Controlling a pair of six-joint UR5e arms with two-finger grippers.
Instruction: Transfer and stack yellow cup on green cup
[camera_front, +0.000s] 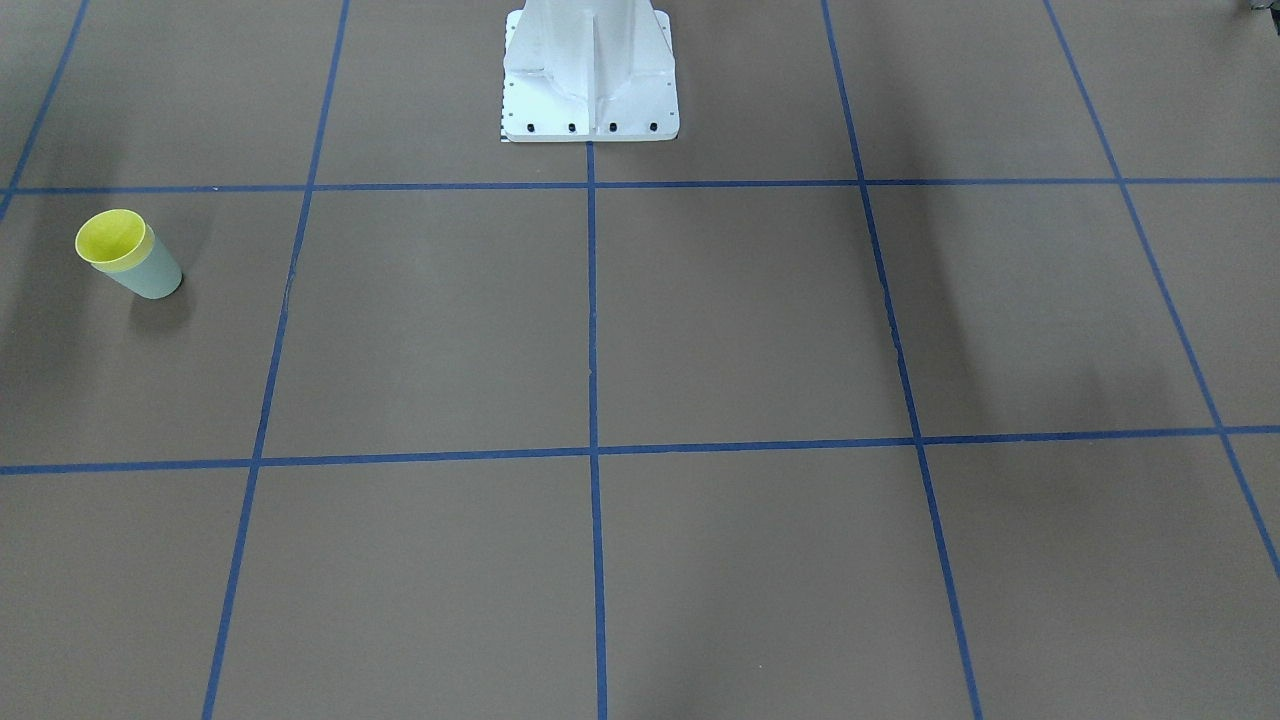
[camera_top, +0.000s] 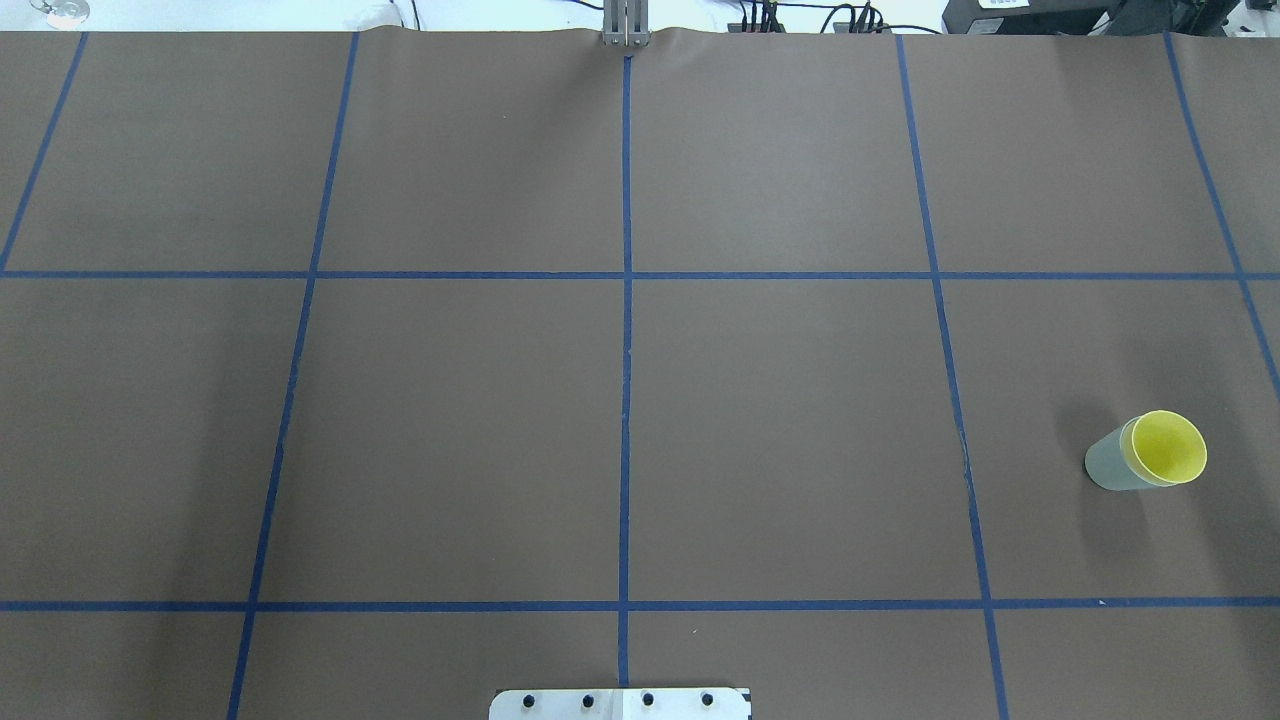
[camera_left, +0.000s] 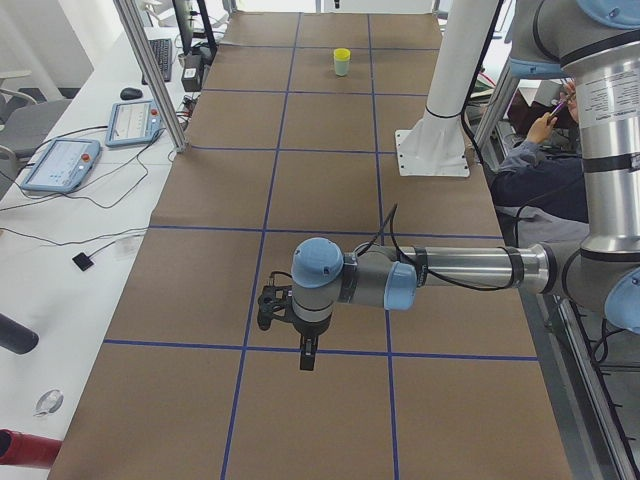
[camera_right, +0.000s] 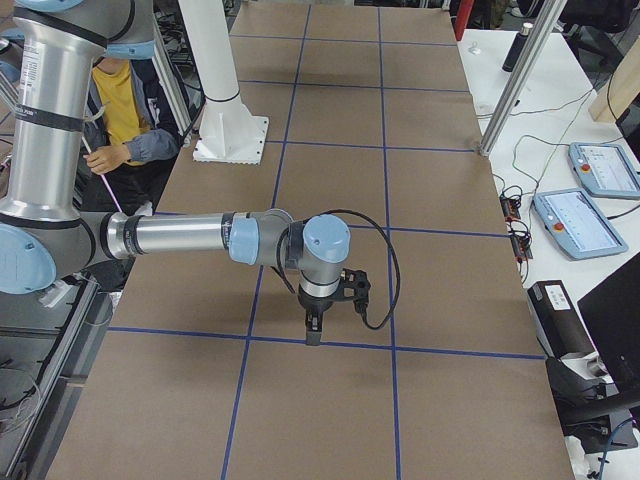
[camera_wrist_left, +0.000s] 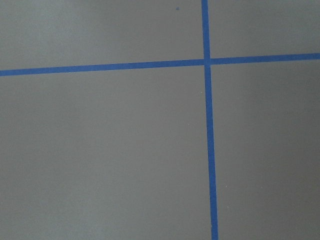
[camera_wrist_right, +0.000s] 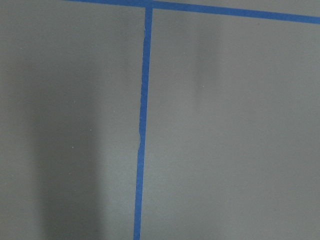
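My left claw (camera_left: 307, 358) hangs above the counter (camera_top: 780, 420), pointing down over a blue tape line (camera_left: 330, 352). I only see it from a side camera, so I cannot tell whether it is open or closed. The right claw (camera_right: 314, 333) hangs the same way, pointing down, and it too shows only from the side, so I cannot tell its state either. Both wrist cameras give me nothing but brown surface and tape crossings. The yellow cup (camera_top: 1168, 447) sits nested inside the green cup (camera_top: 1105, 464), with only a yellow rim band showing above the green rim. The pair stands upright on the right side of the counter, in the middle row of squares, well apart from the left claw and off to the right of the white pedestal (camera_front: 590, 70).
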